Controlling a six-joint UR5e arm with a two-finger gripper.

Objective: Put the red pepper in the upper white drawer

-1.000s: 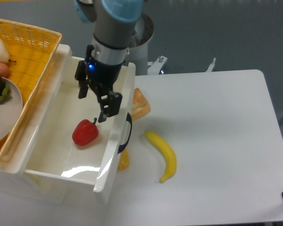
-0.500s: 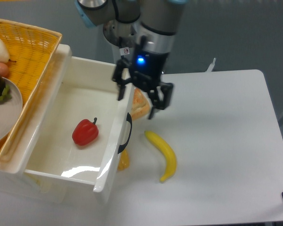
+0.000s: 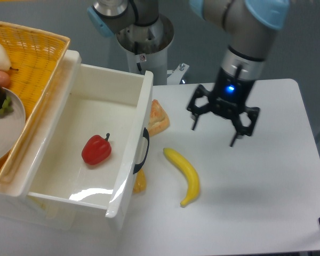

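Red pepper (image 3: 96, 150) lying inside the upper white drawer (image 3: 129, 140), left of its dark handle; placement judged done. Farther back, right of that drawer, claw (image 3: 215, 128) spread apart, empty, above the worktop (image 3: 256, 192). Best retreated high, clear of the drawer.

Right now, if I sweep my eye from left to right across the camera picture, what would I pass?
Yellow wicker basket → glossy red bell pepper in the white plastic drawer → dark curved drawer handle → yellow banana → robot's open gripper above the white table.
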